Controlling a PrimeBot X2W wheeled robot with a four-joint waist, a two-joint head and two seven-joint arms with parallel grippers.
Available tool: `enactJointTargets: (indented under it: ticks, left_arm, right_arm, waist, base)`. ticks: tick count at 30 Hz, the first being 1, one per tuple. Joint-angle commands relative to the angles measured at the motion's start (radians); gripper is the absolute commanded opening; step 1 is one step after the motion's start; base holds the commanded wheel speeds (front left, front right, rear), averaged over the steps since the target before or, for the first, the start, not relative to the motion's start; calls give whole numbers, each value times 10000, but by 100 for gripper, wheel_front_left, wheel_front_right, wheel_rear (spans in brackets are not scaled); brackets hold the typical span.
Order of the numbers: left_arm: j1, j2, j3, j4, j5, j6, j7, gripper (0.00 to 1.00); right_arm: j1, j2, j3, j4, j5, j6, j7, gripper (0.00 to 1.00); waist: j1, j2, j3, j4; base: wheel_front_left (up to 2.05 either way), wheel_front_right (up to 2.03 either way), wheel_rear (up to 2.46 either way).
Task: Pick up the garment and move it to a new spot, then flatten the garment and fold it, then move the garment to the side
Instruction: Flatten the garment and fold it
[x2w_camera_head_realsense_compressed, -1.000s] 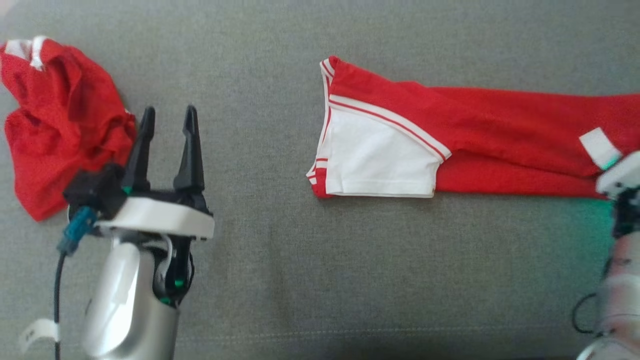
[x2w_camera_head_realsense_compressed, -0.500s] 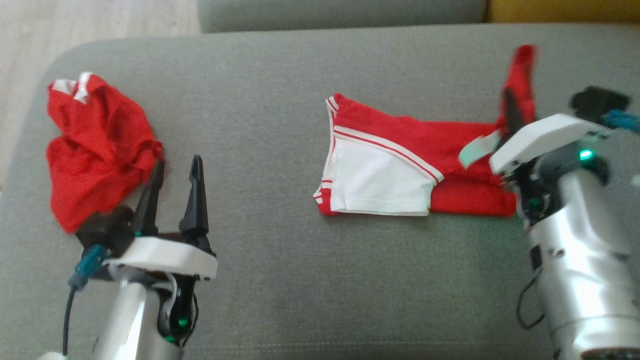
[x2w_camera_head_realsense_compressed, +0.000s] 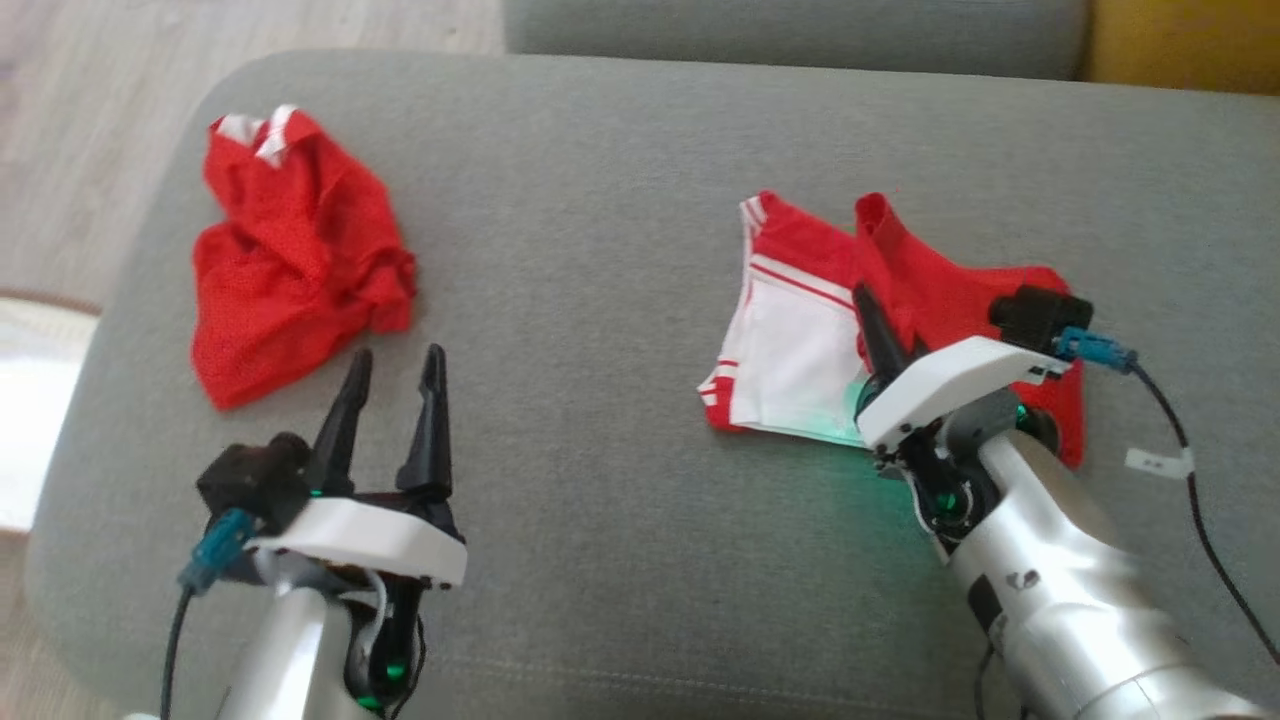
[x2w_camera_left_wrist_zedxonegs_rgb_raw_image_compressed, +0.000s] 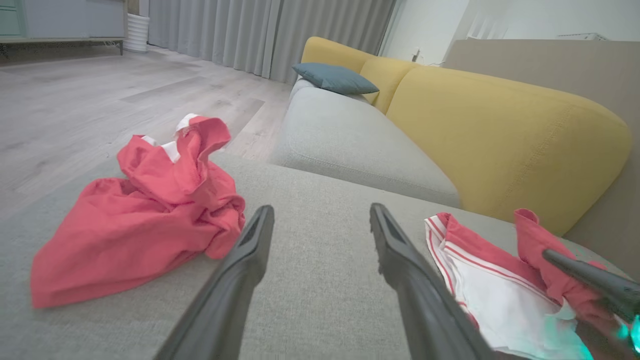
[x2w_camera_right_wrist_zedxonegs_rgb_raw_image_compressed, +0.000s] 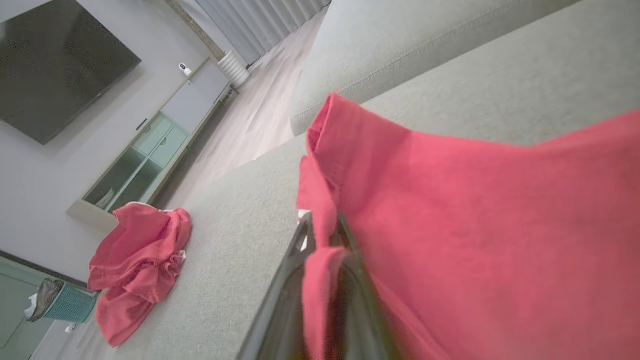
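Garment (x2w_camera_head_realsense_compressed: 790, 360), red with white striped panel, red end doubled over

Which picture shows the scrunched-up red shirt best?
The head view: the crumpled red garment lies whole, seen from above. The left wrist view shows it whole too, side-on; the right wrist view shows it small and far.

Silver forearms (x2w_camera_head_realsense_compressed: 1050, 590), white wrist plates (x2w_camera_head_realsense_compressed: 945, 385), teal cable plugs (x2w_camera_head_realsense_compressed: 215, 550), black tapered pincer fingers (x2w_camera_head_realsense_compressed: 432, 420).
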Motion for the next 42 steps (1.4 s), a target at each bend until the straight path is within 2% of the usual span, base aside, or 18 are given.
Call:
enactJointTargets:
  ticks: [1,11,13,20,25,28,33,35,39,42]
  left_arm:
    - [-394,116,201,-264,-56,41,-51,100]
    - [-451,116,-66,-148,-198,123,-51,100]
    - [-453,116,-81,-121,-220,143,-51,100]
    - [-492,116,4,-40,-225,187,-51,100]
    - [-469,116,166,-92,-191,176,-51,100]
    - [-428,116,285,-207,-156,164,-51,100]
    - [-442,116,445,-578,-120,176,-51,100]
    - [-467,116,483,-769,-124,180,-51,100]
    - [-543,116,556,-1241,-208,206,-51,100]
    - [-582,116,575,-1561,-206,204,-51,100]
  right_arm:
    - [-707,102,518,-39,337,31,-353,0]
    - [-1364,102,2505,1596,2174,31,-1619,0]
    - [-1476,102,2935,1636,2520,31,-1716,100]
    - [-1685,102,4397,1344,3665,31,-1883,100]
    - [-1973,102,4822,1425,3937,31,-1948,100]
    - [-2344,102,4886,1545,3577,31,-1968,100]
    - [-2855,69,3921,2018,1746,31,-1973,100]
    - [-2834,-178,3408,1900,790,31,-1974,100]
    - [-2222,-1008,2133,963,-1280,31,-1974,100]
    - [-1371,-1514,887,-208,-3020,31,-1975,100]
  waist:
    - [0,-1,145,301]
    - [0,-1,414,870]
    - [0,-1,440,884]
    - [0,-1,318,568]
    - [0,-1,148,152]
    - [0,-1,49,-233]
    - [0,-1,-32,-865]
    - [0,-1,-50,-1078]
    - [0,-1,-33,-1418]
    - [0,-1,-21,-1610]
  base:
    - [0,0,0]
    - [0,0,0]
    - [0,0,0]
    - [0,0,0]
    - [0,0,0]
    - [0,0,0]
    - [0,0,0]
    - [0,0,0]
    - [0,0,0]
    - [0,0,0]
